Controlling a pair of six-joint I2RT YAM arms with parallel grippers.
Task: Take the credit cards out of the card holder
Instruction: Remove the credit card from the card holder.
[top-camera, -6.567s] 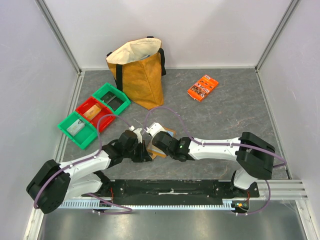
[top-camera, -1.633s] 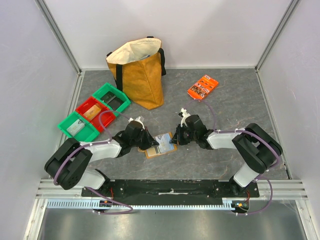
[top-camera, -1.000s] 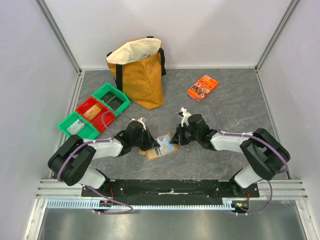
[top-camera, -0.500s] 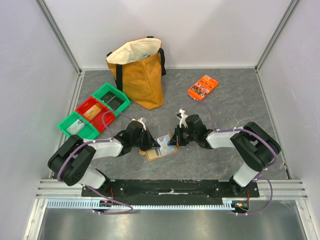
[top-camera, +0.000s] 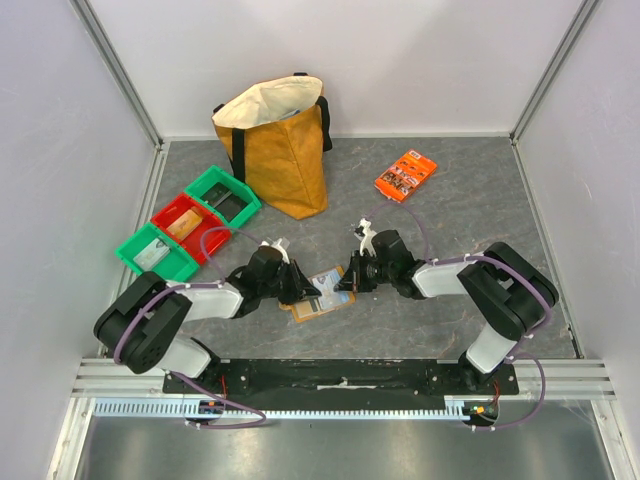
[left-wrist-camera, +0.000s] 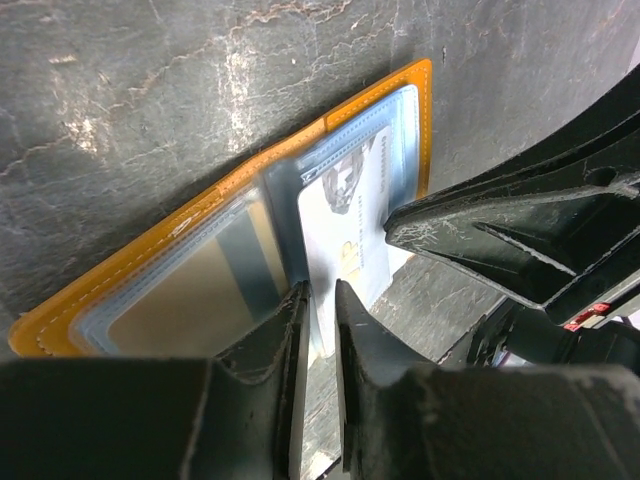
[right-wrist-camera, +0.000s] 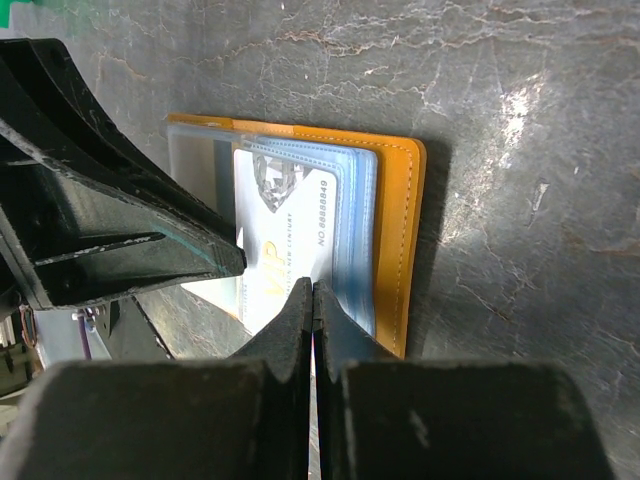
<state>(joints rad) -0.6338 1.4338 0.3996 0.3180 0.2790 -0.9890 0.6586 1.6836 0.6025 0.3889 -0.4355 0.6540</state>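
- Jaws of the left gripper (left-wrist-camera: 318, 300) stand slightly parted, straddling an edge of the white credit card (left-wrist-camera: 345, 235).
- Jaws of the right gripper (right-wrist-camera: 313, 290) are pressed shut at its opposite edge.
- The card holder (right-wrist-camera: 400, 250) lies open between both.

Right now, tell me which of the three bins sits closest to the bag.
The green bin at the row's far end, beside the bag; the red bin and the other green bin lie farther off.

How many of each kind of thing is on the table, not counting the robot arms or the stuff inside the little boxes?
Green boxes: 2
Red box: 1
Tote bag: 1
Orange packet: 1
Card holder: 1
White card showing in it: 1
Total: 7
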